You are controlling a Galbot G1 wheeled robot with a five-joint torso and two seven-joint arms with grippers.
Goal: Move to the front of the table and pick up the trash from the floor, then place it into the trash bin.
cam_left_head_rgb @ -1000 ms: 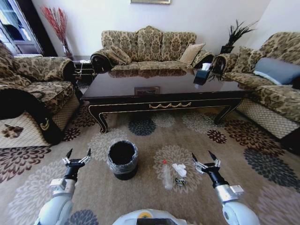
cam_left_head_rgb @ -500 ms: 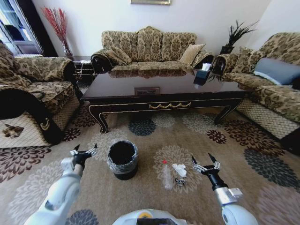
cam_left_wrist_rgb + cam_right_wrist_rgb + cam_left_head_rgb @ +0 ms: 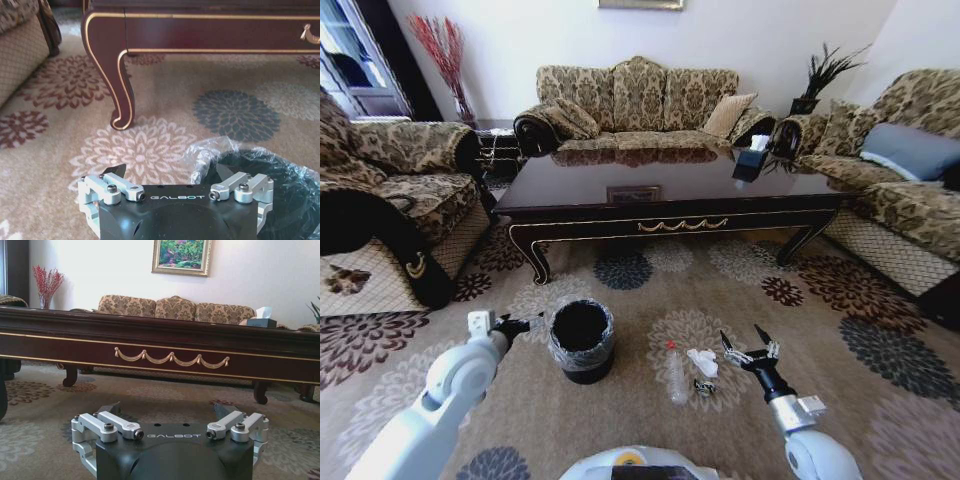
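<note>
Closer now to the liner-rimmed black trash bin, left end effector spread wide.

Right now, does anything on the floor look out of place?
Yes: litter on the carpet right of the trash bin. A clear bottle lies on its side, with a white paper wad and a small dark scrap beside it. The bin stands upright.
</note>
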